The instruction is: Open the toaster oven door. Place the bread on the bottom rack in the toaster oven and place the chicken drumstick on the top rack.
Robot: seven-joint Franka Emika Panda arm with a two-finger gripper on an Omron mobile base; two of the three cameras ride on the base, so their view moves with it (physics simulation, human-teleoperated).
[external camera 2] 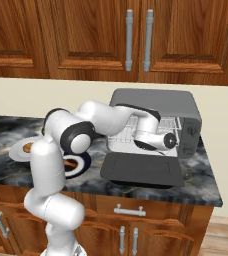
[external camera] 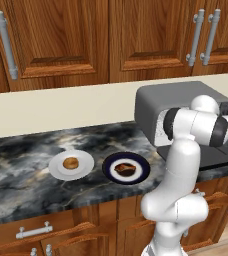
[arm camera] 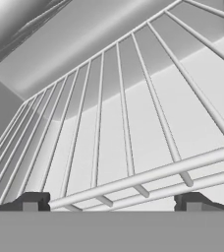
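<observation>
Hand view: gripper (arm camera: 109,203) spread wide, holding nothing, at the wire rack (arm camera: 133,147) inside the toaster oven (external camera 2: 156,107), bread (external camera: 70,163) out of view; I risk snagging wires backing out.

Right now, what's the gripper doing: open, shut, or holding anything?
Gripper: open and empty, fingertips spread wide in front of a wire rack inside the toaster oven.

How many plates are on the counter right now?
2, side by side left of the toaster oven: a white plate carrying the bread, and a dark plate carrying the chicken drumstick.
</observation>
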